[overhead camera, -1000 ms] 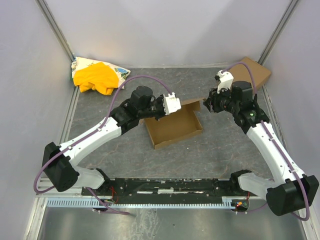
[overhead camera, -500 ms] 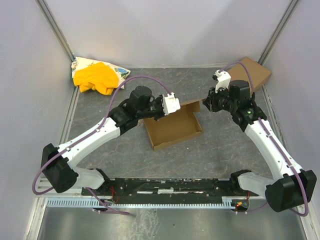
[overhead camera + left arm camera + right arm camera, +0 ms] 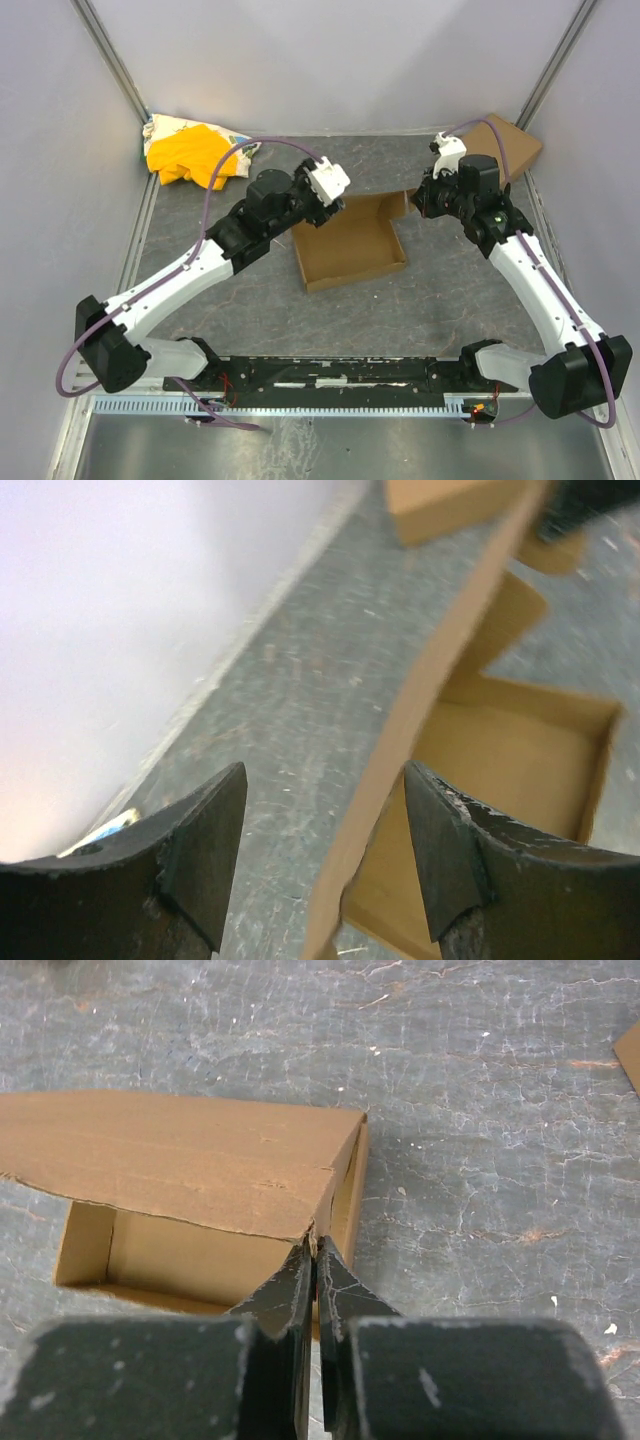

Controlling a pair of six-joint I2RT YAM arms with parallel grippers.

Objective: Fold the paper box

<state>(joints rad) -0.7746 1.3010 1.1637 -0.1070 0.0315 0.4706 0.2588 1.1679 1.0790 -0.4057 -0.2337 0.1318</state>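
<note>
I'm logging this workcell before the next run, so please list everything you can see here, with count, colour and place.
paper box: one, brown, middle of the table, tray open, lid flap raised
second cardboard box: one, brown, far right corner
cloth bundle: one, yellow and white, far left corner
table: one, dark grey, under everything
left gripper: one, black fingers, open, with the edge of the lid flap between them
right gripper: one, black fingers, shut on the corner of the lid flap
</note>
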